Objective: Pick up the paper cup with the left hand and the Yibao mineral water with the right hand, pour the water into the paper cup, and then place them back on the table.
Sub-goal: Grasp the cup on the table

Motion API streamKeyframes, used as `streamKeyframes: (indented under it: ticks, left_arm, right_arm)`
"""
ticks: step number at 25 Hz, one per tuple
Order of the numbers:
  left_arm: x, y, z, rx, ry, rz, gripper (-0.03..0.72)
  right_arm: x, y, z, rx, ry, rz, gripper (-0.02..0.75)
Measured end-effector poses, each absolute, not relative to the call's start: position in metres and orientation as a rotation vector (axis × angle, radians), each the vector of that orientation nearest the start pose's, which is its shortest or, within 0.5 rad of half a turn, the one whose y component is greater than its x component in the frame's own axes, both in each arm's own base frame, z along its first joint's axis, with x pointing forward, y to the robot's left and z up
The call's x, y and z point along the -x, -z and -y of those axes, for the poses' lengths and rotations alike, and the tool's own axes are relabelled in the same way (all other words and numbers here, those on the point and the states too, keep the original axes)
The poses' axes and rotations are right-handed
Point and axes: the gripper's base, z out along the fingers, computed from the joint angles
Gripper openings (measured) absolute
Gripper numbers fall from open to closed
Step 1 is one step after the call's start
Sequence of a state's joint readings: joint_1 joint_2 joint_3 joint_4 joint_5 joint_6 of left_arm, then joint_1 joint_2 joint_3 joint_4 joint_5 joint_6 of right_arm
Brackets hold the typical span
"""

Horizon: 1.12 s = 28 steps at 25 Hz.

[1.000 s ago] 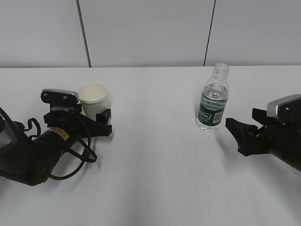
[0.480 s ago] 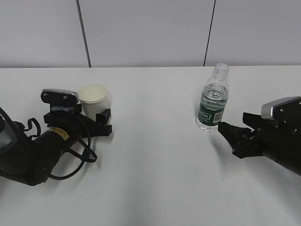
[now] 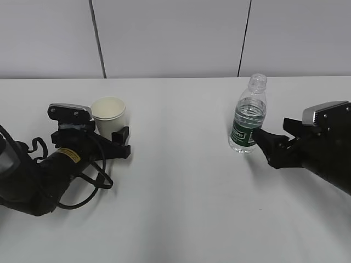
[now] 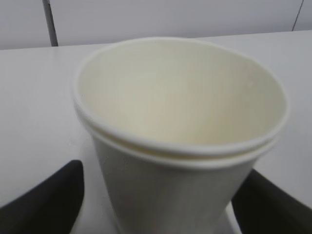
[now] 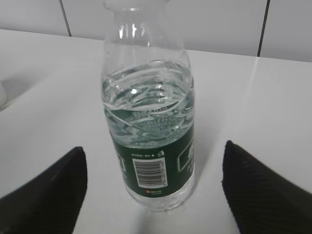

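The white paper cup [image 3: 108, 112] stands upright on the white table [image 3: 181, 197] at the left. My left gripper [image 3: 109, 135] is open around its lower part; in the left wrist view the cup [image 4: 180, 122] fills the frame, with a black finger [image 4: 48, 197] on each side and a gap on the left. The Yibao mineral water bottle [image 3: 249, 118] stands upright and capless at the right, partly filled with clear water [image 5: 146, 95]. My right gripper [image 3: 271, 132] is open, its fingers [image 5: 46, 190] on either side of the bottle [image 5: 148, 146] and apart from it.
A grey panelled wall [image 3: 175, 38] runs behind the table's far edge. A white stretch of tabletop [image 3: 181, 126] lies between the cup and the bottle.
My right gripper has moved left toward the bottle, and its open fingers now reach beside it. The left arm, the cup and the bottle have not moved.
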<state>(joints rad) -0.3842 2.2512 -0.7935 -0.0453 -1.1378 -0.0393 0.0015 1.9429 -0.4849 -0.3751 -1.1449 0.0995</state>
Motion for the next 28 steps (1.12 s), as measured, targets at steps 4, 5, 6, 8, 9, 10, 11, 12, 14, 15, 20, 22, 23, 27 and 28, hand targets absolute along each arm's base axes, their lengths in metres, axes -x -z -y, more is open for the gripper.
streamKeyframes:
  ticks: [4, 5, 6, 8, 9, 10, 11, 12, 14, 15, 20, 22, 23, 27, 28]
  left_arm:
    - [-0.342, -0.056, 0.134, -0.266, 0.279, -1.793, 0.559]
    - [-0.342, -0.056, 0.135, -0.269, 0.280, -1.792, 0.559]
    - [-0.342, -0.056, 0.135, -0.273, 0.282, -1.792, 0.559]
    - [-0.342, -0.056, 0.135, -0.277, 0.284, -1.791, 0.559]
    - [-0.342, -0.056, 0.135, -0.277, 0.284, -1.791, 0.559]
    - [-0.342, -0.056, 0.135, -0.279, 0.285, -1.791, 0.559]
    - [-0.342, -0.056, 0.135, -0.279, 0.285, -1.791, 0.559]
    - [-0.342, -0.056, 0.135, -0.279, 0.285, -1.791, 0.559]
    - [-0.342, -0.056, 0.135, -0.280, 0.286, -1.791, 0.559]
    - [-0.342, -0.056, 0.135, -0.280, 0.286, -1.791, 0.559]
    - [-0.342, -0.056, 0.135, -0.280, 0.286, -1.791, 0.543]
    - [-0.342, -0.056, 0.135, -0.280, 0.286, -1.791, 0.522]
    - [-0.342, -0.056, 0.135, -0.280, 0.286, -1.791, 0.511]
    - [-0.342, -0.056, 0.135, -0.280, 0.286, -1.791, 0.460]
    - [-0.342, -0.056, 0.135, -0.280, 0.286, -1.791, 0.449]
  right_arm:
    - [-0.297, -0.102, -0.031, 0.293, -0.269, -1.809, 0.648]
    - [-0.299, -0.099, -0.031, 0.294, -0.271, -1.814, 0.648]
    - [-0.301, -0.098, -0.031, 0.292, -0.270, -1.816, 0.648]
    - [-0.304, -0.095, -0.030, 0.290, -0.269, -1.817, 0.648]
    - [-0.305, -0.093, -0.030, 0.289, -0.270, -1.820, 0.649]
    - [-0.306, -0.092, -0.030, 0.286, -0.271, -1.820, 0.649]
    - [-0.307, -0.092, -0.030, 0.286, -0.270, -1.820, 0.649]
    - [-0.308, -0.092, -0.030, 0.286, -0.270, -1.818, 0.649]
    - [-0.309, -0.093, -0.030, 0.284, -0.271, -1.814, 0.649]
    - [-0.310, -0.093, -0.030, 0.284, -0.271, -1.814, 0.649]
    - [-0.310, -0.087, -0.030, 0.281, -0.273, -1.829, 0.647]
    - [-0.310, -0.084, -0.030, 0.280, -0.275, -1.840, 0.646]
    - [-0.309, -0.082, -0.030, 0.280, -0.276, -1.846, 0.645]
    - [-0.311, -0.076, -0.030, 0.278, -0.278, -1.859, 0.633]
    - [-0.311, -0.076, -0.030, 0.278, -0.278, -1.858, 0.631]
